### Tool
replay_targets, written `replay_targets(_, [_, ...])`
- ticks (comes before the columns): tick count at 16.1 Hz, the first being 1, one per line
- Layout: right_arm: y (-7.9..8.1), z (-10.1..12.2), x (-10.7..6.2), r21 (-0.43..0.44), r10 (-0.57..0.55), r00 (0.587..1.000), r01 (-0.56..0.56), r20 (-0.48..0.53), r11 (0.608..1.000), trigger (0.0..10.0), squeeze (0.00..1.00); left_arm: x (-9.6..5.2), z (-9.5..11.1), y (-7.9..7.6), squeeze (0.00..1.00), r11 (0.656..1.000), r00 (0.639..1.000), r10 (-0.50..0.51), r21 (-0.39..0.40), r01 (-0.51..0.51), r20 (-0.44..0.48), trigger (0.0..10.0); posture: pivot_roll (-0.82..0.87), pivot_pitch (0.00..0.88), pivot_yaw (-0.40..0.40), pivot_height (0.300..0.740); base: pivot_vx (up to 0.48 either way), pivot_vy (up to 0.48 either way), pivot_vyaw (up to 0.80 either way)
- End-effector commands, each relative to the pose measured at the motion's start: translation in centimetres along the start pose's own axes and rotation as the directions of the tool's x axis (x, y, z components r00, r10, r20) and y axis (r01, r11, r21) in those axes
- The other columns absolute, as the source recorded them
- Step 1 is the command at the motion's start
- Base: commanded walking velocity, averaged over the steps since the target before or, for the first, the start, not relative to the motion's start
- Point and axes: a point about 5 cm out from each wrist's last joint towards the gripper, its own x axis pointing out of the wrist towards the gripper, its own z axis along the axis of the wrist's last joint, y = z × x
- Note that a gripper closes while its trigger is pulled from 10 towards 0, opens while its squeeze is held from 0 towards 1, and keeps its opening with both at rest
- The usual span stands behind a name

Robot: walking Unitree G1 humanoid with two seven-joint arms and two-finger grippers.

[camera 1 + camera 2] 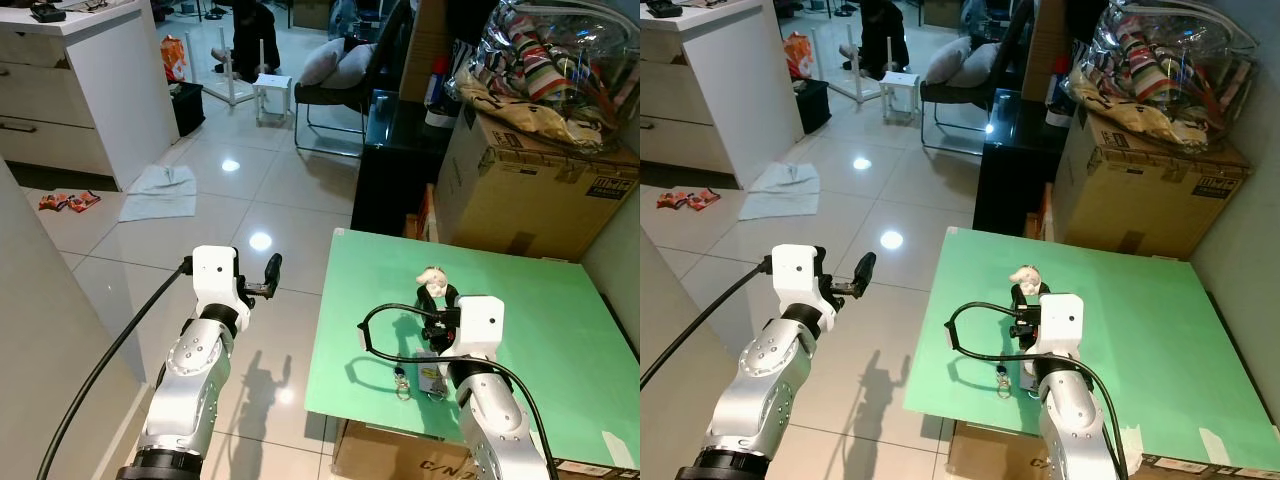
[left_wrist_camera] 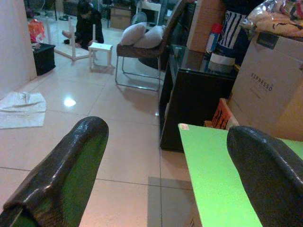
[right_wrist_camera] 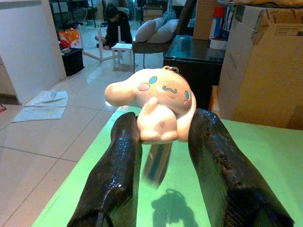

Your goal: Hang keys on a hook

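Note:
A cream plush keychain charm (image 3: 156, 101) with blue and pink spots sits pinched between the two black fingers of my right gripper (image 1: 437, 294), which is shut on it above the green table (image 1: 540, 300). A blurred key (image 3: 156, 164) hangs under the charm, and its shadow falls on the green top. In the eye views a key ring and keys (image 1: 404, 381) show just left of my right wrist. My left gripper (image 1: 268, 276) is held out over the tiled floor left of the table, open with nothing in it.
Large cardboard boxes (image 1: 520, 190) stand behind the table, with a clear bag of bright items (image 1: 550, 60) on top. A black cabinet (image 1: 395, 160) and a chair with cushions (image 1: 335, 70) are beyond. A person (image 1: 252, 35) sits on the far floor. A white counter (image 1: 80, 90) stands at left.

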Motion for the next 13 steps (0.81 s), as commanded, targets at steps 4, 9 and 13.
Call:
replay_targets(4, [0.0, -0.4, 0.4, 0.033, 0.031, 0.999, -0.030, -0.033, 0.999, 0.0, 0.00, 0.3, 0.0, -0.2, 0.00, 1.000, 1.000, -0.001, 0.014, 0.001, 0.007, 10.0, -0.06, 0.000, -0.023, 0.740, 0.000, 0.000, 0.00])
replay_targets(9, [-0.4, -1.1, 0.2, 0.058, 0.002, 0.998, 0.001, -0.057, 0.998, 0.0, 0.00, 0.1, -0.3, -0.1, 0.00, 1.000, 1.000, -0.018, 0.015, 0.018, 0.002, 10.0, -0.06, 0.000, -0.017, 0.740, -0.268, 0.000, 0.00])
replay_targets(13, [-1.0, -0.3, 0.7, 0.119, -0.030, 0.999, 0.032, -0.019, 0.992, 0.0, 0.00, 0.5, -0.4, -0.4, 0.00, 0.999, 0.999, -0.045, 0.023, 0.045, 0.000, 10.0, -0.07, 0.000, -0.012, 0.740, -0.308, 0.000, 0.00])
